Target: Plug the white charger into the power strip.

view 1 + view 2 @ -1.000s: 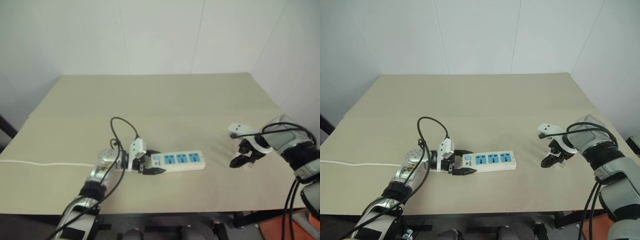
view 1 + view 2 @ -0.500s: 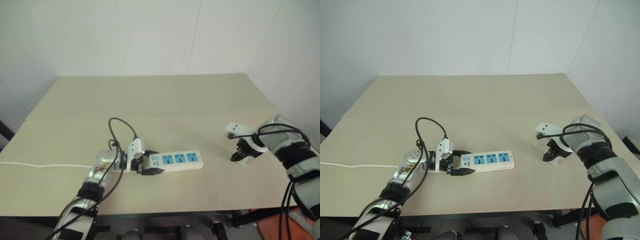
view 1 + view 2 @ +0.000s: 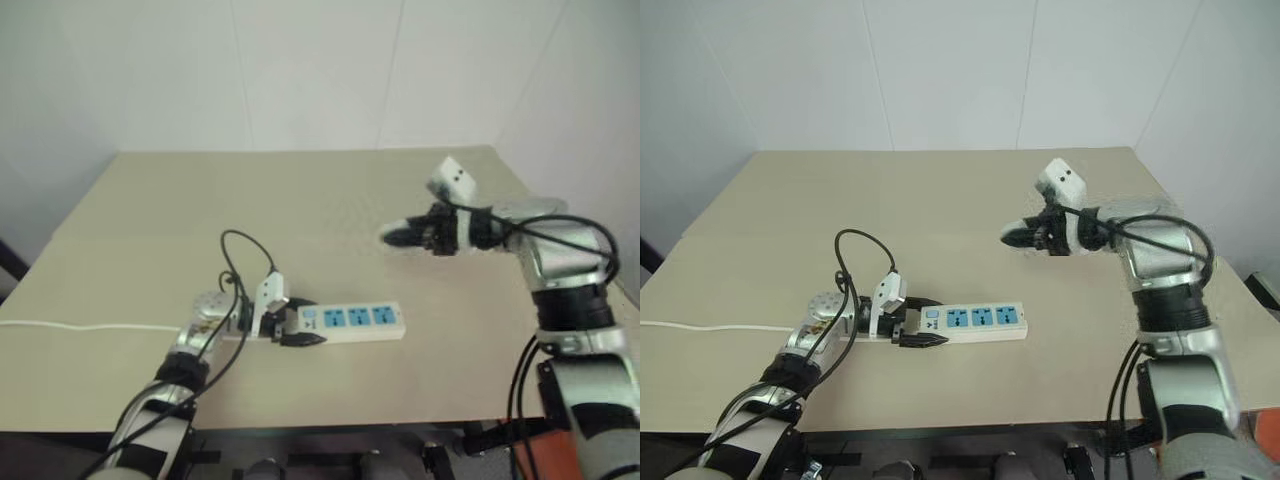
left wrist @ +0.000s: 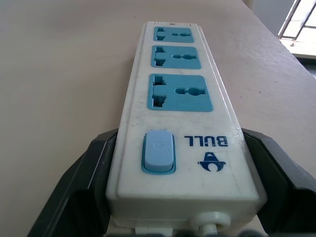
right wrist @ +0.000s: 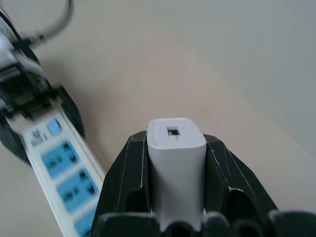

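Stereo and wrist views of the carry step: the right tool (image 3: 1025,236) is gripping the white charger (image 5: 177,163) between its two black fingers, closed firmly against the charger's sides, and is holding it in the air above the table (image 3: 940,200), beyond and to the right of the power strip (image 3: 975,321). The left tool (image 3: 915,325) is clamping the switch end of the power strip, one finger on each long side, and is pinning the strip flat on the table with its three blue sockets (image 4: 180,93) facing up. The strip's thin white cord (image 3: 700,327) is running off toward the table's left edge. In the right wrist view a small port on the charger's end is facing the camera; the prongs are hidden, so their direction cannot be told. By judgement, the grasp is done and insertion is not yet begun: the next move is calling for the right tool to travel toward the strip, to turn the prongs downward over one socket, and to press straight down while the left tool is bracing the strip. The strip is lying near the table's front edge, with broad bare surface behind it and to its right, so the approach from the right is standing open; the socket nearest the left tool is offering the least room
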Controlling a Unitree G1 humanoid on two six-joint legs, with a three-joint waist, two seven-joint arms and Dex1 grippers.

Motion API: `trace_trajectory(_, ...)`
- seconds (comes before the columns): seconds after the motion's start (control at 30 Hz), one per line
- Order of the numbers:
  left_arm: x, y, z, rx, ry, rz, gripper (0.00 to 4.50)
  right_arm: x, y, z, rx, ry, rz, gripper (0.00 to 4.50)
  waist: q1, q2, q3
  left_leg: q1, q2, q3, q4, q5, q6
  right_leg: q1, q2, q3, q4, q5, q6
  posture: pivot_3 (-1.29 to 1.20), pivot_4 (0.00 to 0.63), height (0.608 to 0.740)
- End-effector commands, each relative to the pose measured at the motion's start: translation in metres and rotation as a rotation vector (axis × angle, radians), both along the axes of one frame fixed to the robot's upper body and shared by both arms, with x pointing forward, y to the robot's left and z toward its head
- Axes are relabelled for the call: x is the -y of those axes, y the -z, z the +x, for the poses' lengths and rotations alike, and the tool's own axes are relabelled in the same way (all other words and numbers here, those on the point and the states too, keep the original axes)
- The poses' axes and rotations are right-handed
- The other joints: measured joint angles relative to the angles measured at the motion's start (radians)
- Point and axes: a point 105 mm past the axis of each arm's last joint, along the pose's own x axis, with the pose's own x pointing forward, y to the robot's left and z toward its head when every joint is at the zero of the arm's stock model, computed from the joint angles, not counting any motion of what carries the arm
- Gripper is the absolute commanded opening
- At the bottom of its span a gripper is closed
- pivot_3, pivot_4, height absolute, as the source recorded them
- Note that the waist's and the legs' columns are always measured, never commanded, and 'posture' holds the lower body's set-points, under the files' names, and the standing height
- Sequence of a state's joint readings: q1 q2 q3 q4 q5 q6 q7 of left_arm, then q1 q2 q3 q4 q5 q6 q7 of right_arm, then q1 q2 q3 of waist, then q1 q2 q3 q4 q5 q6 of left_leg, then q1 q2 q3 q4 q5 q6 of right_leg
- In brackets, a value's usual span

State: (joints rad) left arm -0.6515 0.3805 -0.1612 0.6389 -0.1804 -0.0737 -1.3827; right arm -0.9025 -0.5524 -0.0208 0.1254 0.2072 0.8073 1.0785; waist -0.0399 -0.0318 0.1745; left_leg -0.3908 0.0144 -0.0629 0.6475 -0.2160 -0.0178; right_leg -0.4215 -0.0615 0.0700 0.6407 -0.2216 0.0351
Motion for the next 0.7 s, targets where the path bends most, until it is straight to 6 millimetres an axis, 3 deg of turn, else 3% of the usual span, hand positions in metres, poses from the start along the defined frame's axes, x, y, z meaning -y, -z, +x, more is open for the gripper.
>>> trace_trajectory(0.03,-0.006,0.005,0.0,-0.01,0.019,0.051,3.31,-0.014,-0.019,-0.007,0.158,0.003,0.243,1.1,-0.002,0.0,0.0,0.0,0.0,0.0,0.0,0.0,0.0,0.0,0.0,0.0,0.0,0.0,0.0,0.0,0.15,0.74)
trace_trajectory(0.23,-0.012,0.005,0.002,-0.013,0.032,0.072,3.31,-0.04,0.017,-0.025,0.129,-0.07,0.406,1.1,-0.005,0.0,0.0,0.001,0.0,0.0,0.0,0.0,0.0,0.0,0.0,0.0,0.002,0.0,0.0,0.0,0.15,0.74)
trace_trajectory(0.47,-0.015,0.005,0.002,-0.009,0.034,0.078,3.31,-0.063,0.058,-0.04,0.103,-0.202,0.382,1.1,-0.012,0.0,0.0,0.002,0.0,0.0,0.0,0.0,0.0,0.0,0.001,0.0,0.002,0.0,0.0,0.0,0.15,0.74)
trace_trajectory(0.7,-0.016,0.009,-0.003,-0.012,0.041,0.081,3.31,-0.089,0.085,-0.054,0.077,-0.368,0.308,1.1,-0.019,0.0,0.0,0.002,0.0,0.0,0.0,0.0,0.0,0.0,0.001,0.0,0.002,0.0,0.0,0.0,0.15,0.74)
